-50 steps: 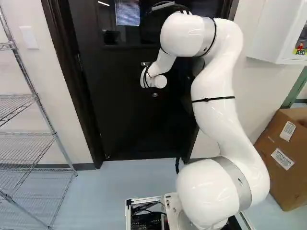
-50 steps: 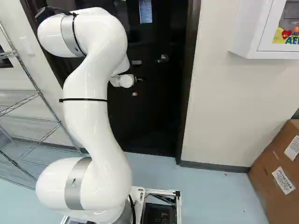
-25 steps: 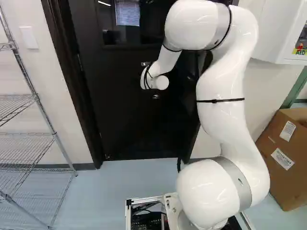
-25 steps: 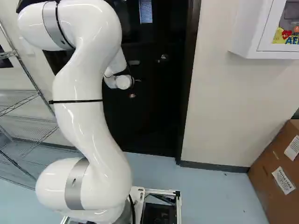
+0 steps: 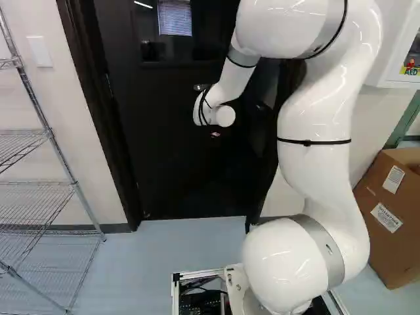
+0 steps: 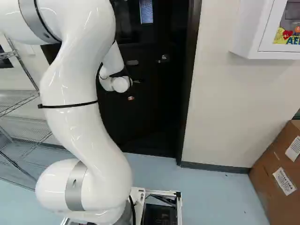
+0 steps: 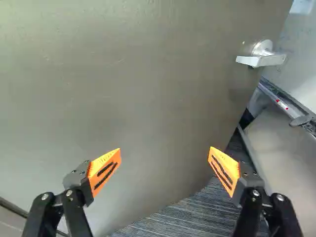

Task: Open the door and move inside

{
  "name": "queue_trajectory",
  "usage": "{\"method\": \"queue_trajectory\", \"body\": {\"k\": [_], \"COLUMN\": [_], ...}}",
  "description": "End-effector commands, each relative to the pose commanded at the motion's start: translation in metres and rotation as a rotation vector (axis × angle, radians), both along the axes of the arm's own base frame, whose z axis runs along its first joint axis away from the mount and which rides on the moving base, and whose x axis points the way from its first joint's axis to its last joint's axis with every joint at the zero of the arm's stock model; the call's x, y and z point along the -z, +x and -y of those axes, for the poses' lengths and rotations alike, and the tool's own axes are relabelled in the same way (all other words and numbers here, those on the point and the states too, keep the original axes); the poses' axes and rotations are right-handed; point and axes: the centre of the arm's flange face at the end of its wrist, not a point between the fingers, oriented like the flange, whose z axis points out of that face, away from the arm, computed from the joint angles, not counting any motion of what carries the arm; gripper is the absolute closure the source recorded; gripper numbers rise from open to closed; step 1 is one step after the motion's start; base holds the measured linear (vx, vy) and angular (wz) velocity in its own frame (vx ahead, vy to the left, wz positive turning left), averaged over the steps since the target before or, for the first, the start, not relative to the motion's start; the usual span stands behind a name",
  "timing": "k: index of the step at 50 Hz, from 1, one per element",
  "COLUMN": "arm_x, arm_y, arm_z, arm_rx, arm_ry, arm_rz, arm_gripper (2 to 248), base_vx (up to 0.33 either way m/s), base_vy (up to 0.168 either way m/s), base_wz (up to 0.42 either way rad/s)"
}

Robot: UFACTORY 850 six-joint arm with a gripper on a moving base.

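**One door (image 5: 177,164), apparently ajar, and an empty pincer (image 7: 165,148)**

In the left base view, the door stands ahead of the base, and the white arm (image 5: 315,131) reaches towards it with its wrist (image 5: 213,113) in front of the dark panel. I'd worry about the door swinging back: if it has a closer, any lapse in pressure could bring it against the wrist. At the left, a wire rack (image 5: 74,182) could be clipped if the base turns carelessly. Its visible shelves carry nothing I can make out. The open metal frame (image 5: 197,272) at the arm's foot holds dark electronics (image 5: 203,305).

From the right base view, I judge the door frame (image 6: 190,70) the likeliest thing to scrape, should the base drive in before the opening is wide enough. A white wall cabinet (image 6: 253,28) hangs to the right, with colourful labels and something grey behind its window. Below it sits a cardboard box (image 6: 281,183); what it holds I can't see.

In the wrist view, the pincer's orange-padded fingers stand wide apart, gripping nothing. The door's broad face lies ahead, its lever handle (image 7: 261,58) well beyond them. Striped carpet (image 7: 187,217) shows past the door's lower edge. Pushing off-centre, one fingertip could skid along the smooth face, or slip past the edge and jam.
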Motion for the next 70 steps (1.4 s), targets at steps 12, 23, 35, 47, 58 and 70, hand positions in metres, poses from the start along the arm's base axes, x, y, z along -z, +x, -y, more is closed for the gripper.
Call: {"method": "queue_trajectory", "body": {"k": [12,23,35,47,58,70], "arm_x": [-0.002,-0.004,-0.005,-0.006,-0.008,-0.011], "arm_y": [-0.025,-0.047,-0.071,-0.096,-0.118,-0.143], "arm_z": [0.001,0.002,0.003,0.009,0.016,0.024], "arm_rx": [-0.005,-0.009,-0.014,-0.009,-0.001,0.009], "arm_ry": [-0.002,-0.003,-0.004,-0.005,-0.003,0.002], "arm_rz": [-0.011,-0.020,-0.028,-0.034,-0.024,0.011], "arm_gripper": [3,3,3,3,3,3], "base_vx": [0.000,0.000,0.000,0.000,0.000,0.000], "base_vy": [0.000,0.000,0.000,0.000,0.000,0.000], "base_wz": [0.000,0.000,0.000,0.000,0.000,0.000]}}
